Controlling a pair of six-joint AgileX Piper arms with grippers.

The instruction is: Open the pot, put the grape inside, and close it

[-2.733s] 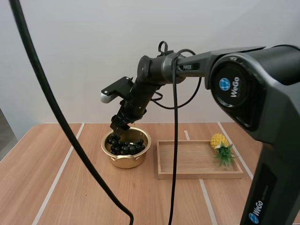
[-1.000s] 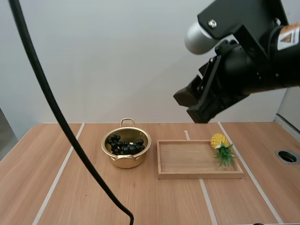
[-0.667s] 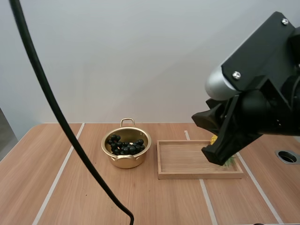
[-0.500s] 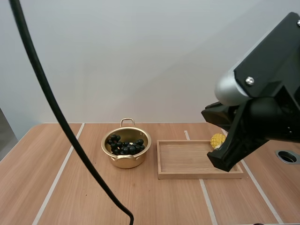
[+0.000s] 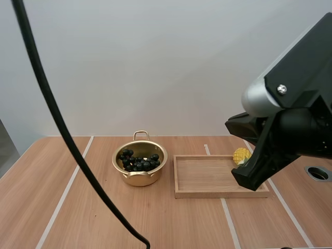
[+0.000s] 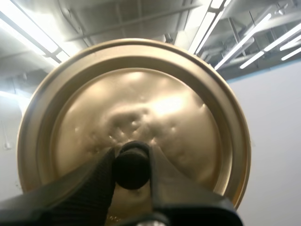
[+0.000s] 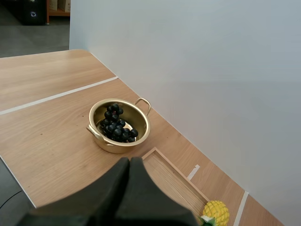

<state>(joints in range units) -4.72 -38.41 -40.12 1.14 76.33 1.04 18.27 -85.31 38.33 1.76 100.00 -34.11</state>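
With the grapes (image 5: 138,161) already heaped inside the gold pot (image 5: 140,174), which stands open-topped on the table (image 5: 78,207) just beside the wooden tray (image 5: 207,193), everything now turns on the lid (image 6: 141,89). And there it is. The left gripper (image 6: 131,159) has it by the black knob (image 6: 132,165), one finger clamped on either side, and the lid's domed top face looks straight back along those fingers.

Here's the catch. Judging by what lies behind the lid, those fingers seem to point upward rather than down at the table. That would put the lid's underside facing away from the pot, though how far the lid sits from the pot I can't tell.

To close up, I'd say the left wrist has to roll over until the underside faces down, then centre on the rim. The pot is round, so no long axis needs matching, only the two loop handles to clear.

Over on the other side, the right gripper (image 7: 130,161) is pressed together on nothing, one dark wedge hovering over the tray. The pot lies ahead of its tips and the toy pineapple (image 7: 216,213) is off at the tray's far corner. It's empty-handed, so the closing move looks like the left arm's job.
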